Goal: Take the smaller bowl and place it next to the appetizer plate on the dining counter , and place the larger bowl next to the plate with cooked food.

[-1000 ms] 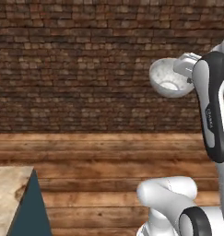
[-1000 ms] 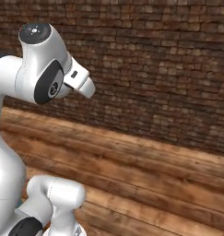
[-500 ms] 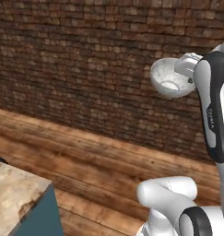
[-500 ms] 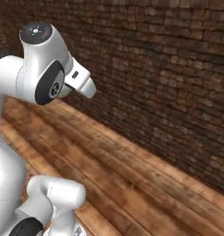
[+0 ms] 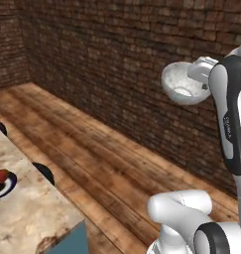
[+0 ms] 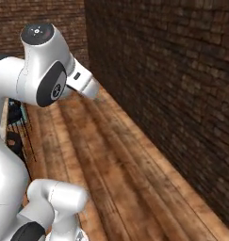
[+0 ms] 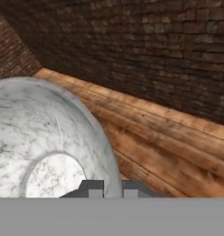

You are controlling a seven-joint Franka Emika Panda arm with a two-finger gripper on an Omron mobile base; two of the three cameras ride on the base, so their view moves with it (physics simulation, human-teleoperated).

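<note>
carry phase of step one: pincer (image 7: 112, 188) is clenched on the rim of the smaller bowl (image 5: 184, 89), held high in the air in front of the brick wall (image 5: 117, 59), well above the wooden floor (image 5: 107, 168).

bowl orientation: roughly upright, mouth facing mostly up, somewhat tilted. it's round so no real long axis; its axis of symmetry runs nearer vertical. in the hand view the marbled inside sits just beside the fingertips, rim pinched between them.

dining surface (image 5: 28, 213) shows at the lower left of the left base view, well apart from the bowl. appetizer plate (image 5: 3, 182) sits on it near the edge.

next, my read: bring the bowl over the surface, level it mouth-up, lower beside the plate without touching it, then release. larger bowl not handled yet, i'd guess.
</note>
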